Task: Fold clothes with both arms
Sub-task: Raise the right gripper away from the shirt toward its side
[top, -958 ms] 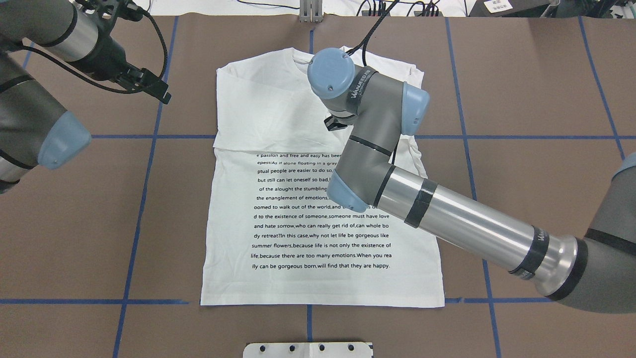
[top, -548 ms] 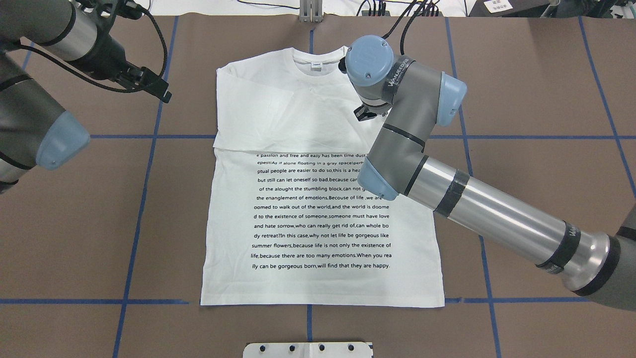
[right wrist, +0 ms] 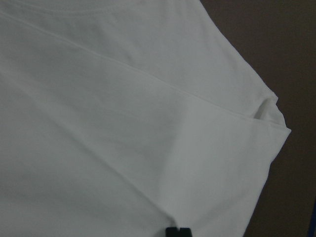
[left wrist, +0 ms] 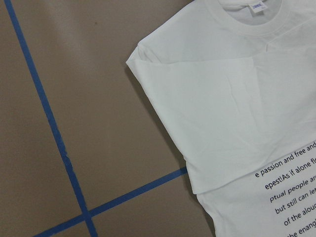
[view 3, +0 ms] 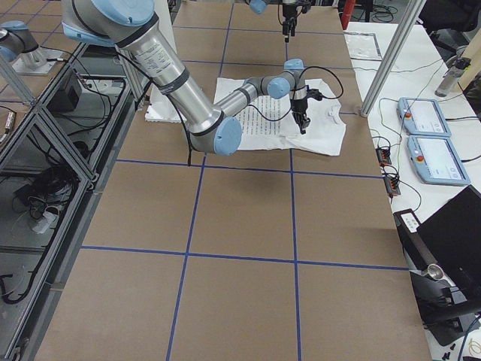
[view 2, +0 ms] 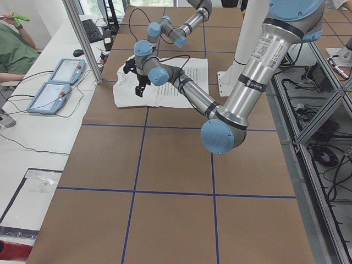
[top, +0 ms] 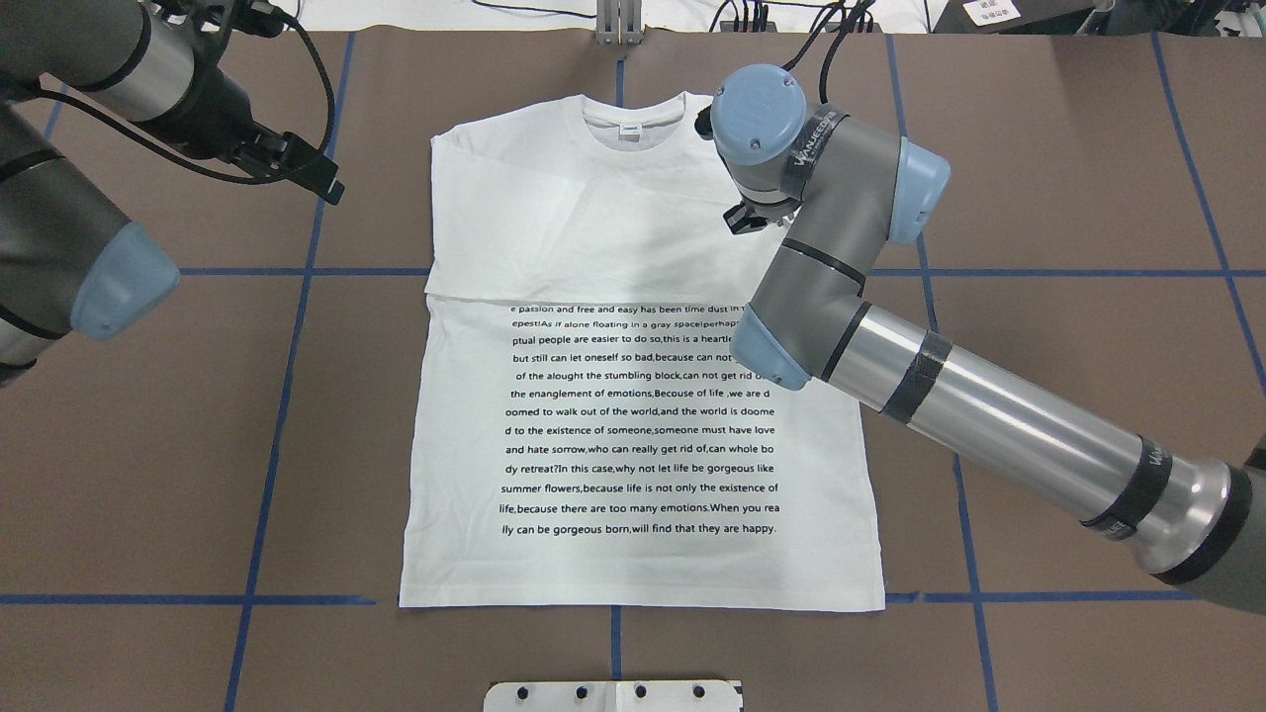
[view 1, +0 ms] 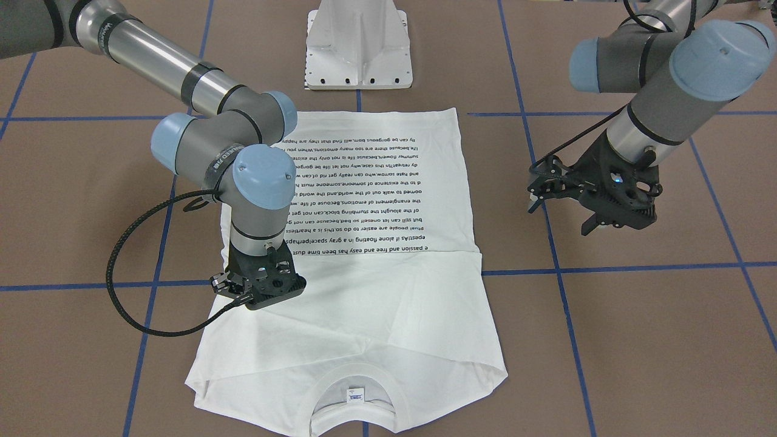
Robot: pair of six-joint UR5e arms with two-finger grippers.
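1. T-shirt (top: 633, 564) lies flat mid-surface (top: 1039, 198), print side up; collar (top: 630, 111) at the far edge from the robot; hem toward the white pedestal (view 1: 358, 42).
2. both sleeves are folded in across the chest; they make a plain white band between the collar and the text block (top: 638, 420); the band's lower edge cuts into the top line of print.
3. small label (top: 630, 128) shows inside the neck; hem runs along one of the blue tape lines (top: 989, 272) on the surface.
4. right gripper (view 1: 261, 297) points down at a slant, low over the shirt's right shoulder zone, on the folded-sleeve band near the shirt's edge; cloth under it lies flat, none lifted; touching or not, cannot tell.
5. right gripper opening: nearly closed; the wrist hides it from overhead, but the right wrist view shows the black fingertips close together at the bottom edge over white cloth.
6. left gripper (top: 318, 183) hangs over bare surface off the shirt's left side, about level with the shoulder, well apart from the cloth; it has hold of nothing; its fingers are spread wide.
7. left wrist view looks down on the shirt's left shoulder corner, the folded sleeve and a tape crossing.
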